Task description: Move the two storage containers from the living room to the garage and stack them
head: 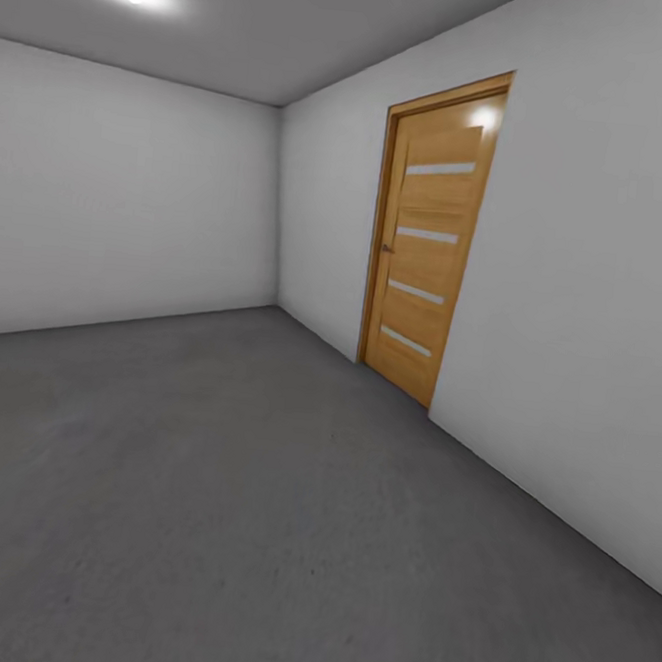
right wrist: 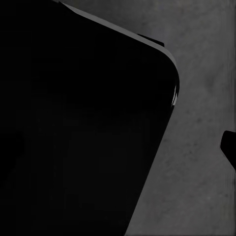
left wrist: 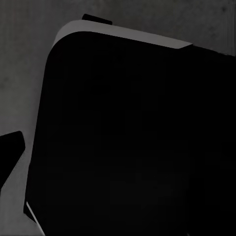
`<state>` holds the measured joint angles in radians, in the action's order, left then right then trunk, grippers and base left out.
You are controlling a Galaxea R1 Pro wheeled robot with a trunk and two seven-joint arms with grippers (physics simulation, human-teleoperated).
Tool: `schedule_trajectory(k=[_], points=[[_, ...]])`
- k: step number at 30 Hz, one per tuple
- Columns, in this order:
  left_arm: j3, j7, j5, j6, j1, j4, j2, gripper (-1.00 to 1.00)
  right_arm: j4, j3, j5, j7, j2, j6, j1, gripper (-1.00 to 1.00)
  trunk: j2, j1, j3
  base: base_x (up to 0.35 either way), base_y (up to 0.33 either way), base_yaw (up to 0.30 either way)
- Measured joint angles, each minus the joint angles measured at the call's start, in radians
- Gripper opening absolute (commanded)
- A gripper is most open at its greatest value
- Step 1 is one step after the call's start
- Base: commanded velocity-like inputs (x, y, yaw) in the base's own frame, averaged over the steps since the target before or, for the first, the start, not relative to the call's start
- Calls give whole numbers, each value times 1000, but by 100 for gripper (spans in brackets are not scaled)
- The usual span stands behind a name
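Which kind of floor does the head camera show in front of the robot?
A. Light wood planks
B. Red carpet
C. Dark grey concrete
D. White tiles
C. In the head view the floor is a dark grey, rough matte surface that runs up to plain white walls and to a closed wooden door with pale horizontal slats.

Dark grey, mottled matte floor (head: 254, 525); plain white-grey walls (head: 122, 192) and a grey ceiling (head: 297, 27) with a white glow. Honey-brown wooden door (head: 428, 249) crossed by pale horizontal slats, orange-brown frame. Black body (left wrist: 132, 142) with a light grey edge over speckled grey concrete at both wrists.
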<state>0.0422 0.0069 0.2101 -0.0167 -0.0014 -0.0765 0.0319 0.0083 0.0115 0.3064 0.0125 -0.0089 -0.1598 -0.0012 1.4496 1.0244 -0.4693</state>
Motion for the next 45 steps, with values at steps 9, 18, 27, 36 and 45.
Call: schedule_trajectory(k=[9, 18, 27, 36, 45], points=[[0, 0, 0, 0, 0, 0, 0, 100, 0, 0, 0, 0, -1, 0, 0, 100, 0, 0, 0, 322, 0, 0], [0, 0, 0, 0, 0, 0, 0, 100, 0, 0, 0, 0, -1, 0, 0, 100, 0, 0, 0, 322, 56, -48], [0, 0, 0, 0, 0, 0, 0, 100, 0, 1, 0, 1, -1, 1, 0, 100, 0, 0, 0, 315, 171, -246], [0, 0, 0, 0, 1, 0, 0, 100, 0, 1, 0, 1, 0, 1, 0, 100, 0, 0, 0, 303, 215, -145], [-1, 0, 0, 0, 0, 0, 1, 100, 0, 1, -1, 0, 0, 2, 0, 100, 0, 0, 0, 302, 217, 0]])
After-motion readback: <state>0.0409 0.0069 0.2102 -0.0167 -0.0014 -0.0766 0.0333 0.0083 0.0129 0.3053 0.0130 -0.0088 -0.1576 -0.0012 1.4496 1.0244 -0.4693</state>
